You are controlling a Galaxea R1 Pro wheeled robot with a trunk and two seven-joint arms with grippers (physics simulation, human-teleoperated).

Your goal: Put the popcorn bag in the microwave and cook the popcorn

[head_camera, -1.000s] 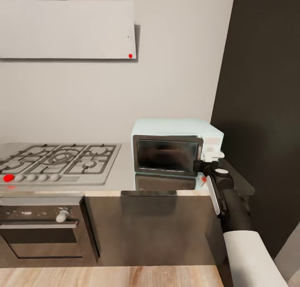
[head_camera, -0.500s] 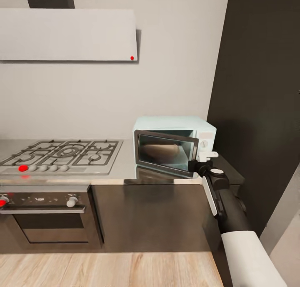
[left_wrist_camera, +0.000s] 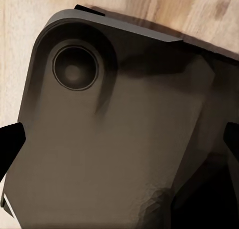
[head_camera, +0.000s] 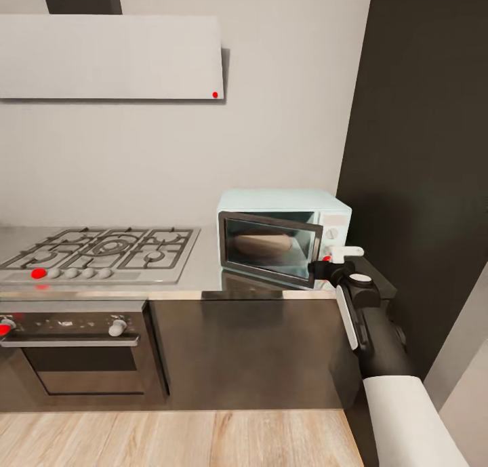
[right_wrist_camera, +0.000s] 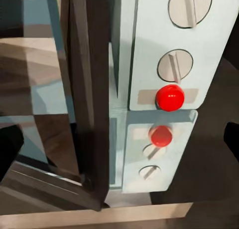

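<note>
One gripper (head_camera: 342, 253), the right, hung by the microwave (head_camera: 283, 235) panel beside its partly open door (head_camera: 271, 247), jaws apparently parted and empty, likely to swing it; a tan shape inside may have been the bag.

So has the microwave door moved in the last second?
Yes. The microwave door was flush against the microwave body; now its right edge stands swung out toward the right gripper, ajar.
</note>
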